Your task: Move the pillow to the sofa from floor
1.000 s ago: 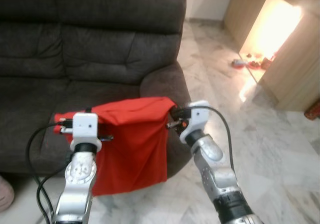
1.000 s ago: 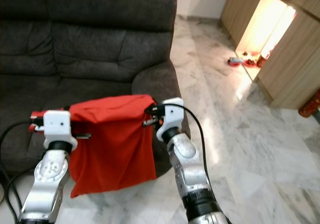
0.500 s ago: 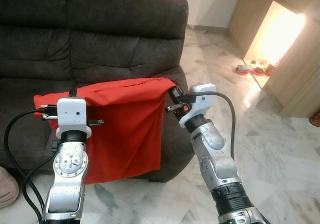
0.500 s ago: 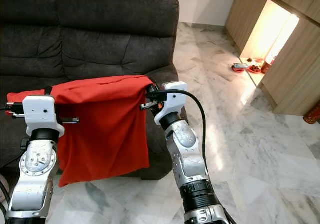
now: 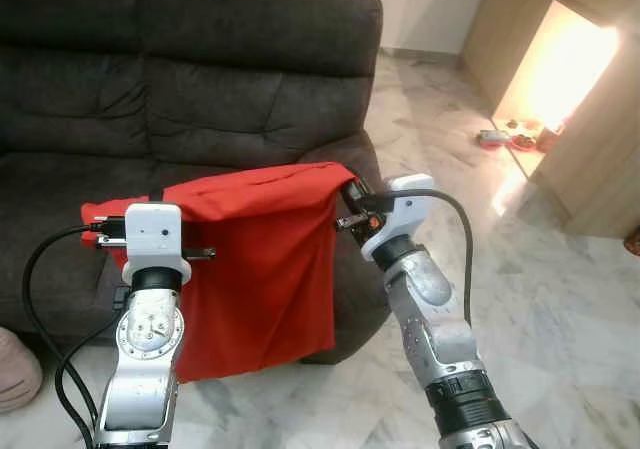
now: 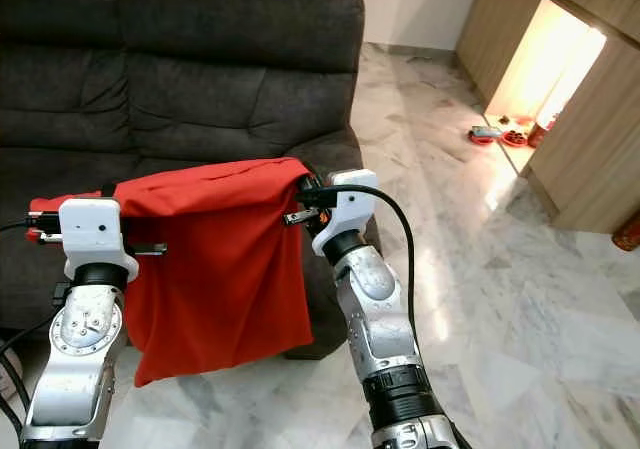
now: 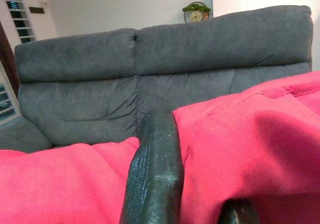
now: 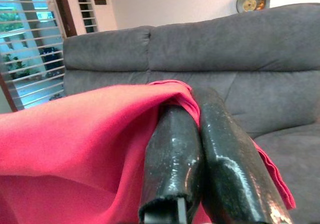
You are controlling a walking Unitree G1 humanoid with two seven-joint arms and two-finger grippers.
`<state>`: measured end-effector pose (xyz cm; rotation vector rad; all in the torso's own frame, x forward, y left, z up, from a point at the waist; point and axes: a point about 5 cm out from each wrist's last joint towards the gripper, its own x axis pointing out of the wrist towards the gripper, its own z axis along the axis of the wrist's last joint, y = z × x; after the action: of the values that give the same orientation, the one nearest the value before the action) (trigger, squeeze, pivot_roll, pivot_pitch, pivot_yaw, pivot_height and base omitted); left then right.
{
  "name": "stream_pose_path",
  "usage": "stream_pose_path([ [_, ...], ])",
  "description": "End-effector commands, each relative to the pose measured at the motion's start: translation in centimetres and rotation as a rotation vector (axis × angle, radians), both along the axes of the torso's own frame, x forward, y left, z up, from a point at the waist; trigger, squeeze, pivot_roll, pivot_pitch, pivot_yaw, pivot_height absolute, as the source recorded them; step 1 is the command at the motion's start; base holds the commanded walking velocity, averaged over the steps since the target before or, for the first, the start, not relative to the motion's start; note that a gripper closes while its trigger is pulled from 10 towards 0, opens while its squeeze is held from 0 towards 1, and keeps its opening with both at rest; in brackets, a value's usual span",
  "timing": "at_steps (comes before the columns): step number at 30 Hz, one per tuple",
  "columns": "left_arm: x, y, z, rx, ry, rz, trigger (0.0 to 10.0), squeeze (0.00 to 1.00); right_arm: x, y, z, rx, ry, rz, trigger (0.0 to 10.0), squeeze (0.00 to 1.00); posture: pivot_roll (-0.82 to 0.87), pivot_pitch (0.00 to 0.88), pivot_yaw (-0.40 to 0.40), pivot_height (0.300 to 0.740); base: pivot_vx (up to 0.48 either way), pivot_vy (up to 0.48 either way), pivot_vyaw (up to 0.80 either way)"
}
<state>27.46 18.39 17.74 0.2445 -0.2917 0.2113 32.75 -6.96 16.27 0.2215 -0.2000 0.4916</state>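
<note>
A dark grey sofa (image 5: 200, 89) stands on marble floor before me. My left gripper (image 5: 108, 231) and right gripper (image 5: 347, 212) each pinch a top corner of the red pillow (image 5: 255, 269), which hangs in front of the sofa's seat. I judge this the carry step; next I should reach forward over the seat, then let go.

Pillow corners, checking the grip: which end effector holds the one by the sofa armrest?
The right end effector; it pinches the pillow corner nearest the armrest.
</note>
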Motion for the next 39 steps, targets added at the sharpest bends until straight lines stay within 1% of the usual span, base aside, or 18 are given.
stream_pose_path([
  [1, 0.0, -0.5, 1.6, 0.005, -0.076, -0.017, 10.0, 0.0, 0.1, -0.1, 1.3, 0.017, -0.06, -0.009, 10.0, 0.0, 0.13, 0.0, -0.086, 0.74, 0.0, 0.382, 0.0],
  [16, 0.2, -0.6, 1.6, 0.007, -0.064, -0.027, 10.0, 0.0, 0.1, -0.1, 1.0, 0.016, -0.046, -0.017, 10.0, 0.0, 0.13, 0.0, -0.084, 0.74, 0.0, 0.458, 0.0],
  [21, 0.3, -0.8, 1.6, 0.011, -0.059, -0.04, 10.0, 0.0, 0.1, -0.1, 1.0, 0.017, -0.042, -0.019, 10.0, 0.0, 0.13, 0.0, -0.083, 0.74, 0.0, 0.0, 0.0],
  [25, 0.5, -1.1, 1.8, -0.012, -0.061, -0.055, 10.0, 0.0, 0.2, -0.1, 1.1, 0.021, -0.042, -0.023, 10.0, 0.0, 0.13, 0.0, -0.084, 0.74, 0.0, 0.0, 0.0],
  [35, 0.5, -1.1, 2.7, -0.008, -0.092, -0.068, 10.0, 0.0, 0.3, 0.0, 1.3, 0.029, -0.047, -0.025, 10.0, 0.0, 0.14, 0.0, -0.08, 0.74, 0.0, 0.0, 0.0],
  [39, 0.3, -1.1, 3.5, 0.026, -0.123, -0.065, 10.0, 0.0, 0.3, 0.0, 1.8, 0.036, -0.068, -0.029, 10.0, 0.0, 0.14, 0.0, -0.08, 0.74, 0.064, 0.0, 0.0],
])
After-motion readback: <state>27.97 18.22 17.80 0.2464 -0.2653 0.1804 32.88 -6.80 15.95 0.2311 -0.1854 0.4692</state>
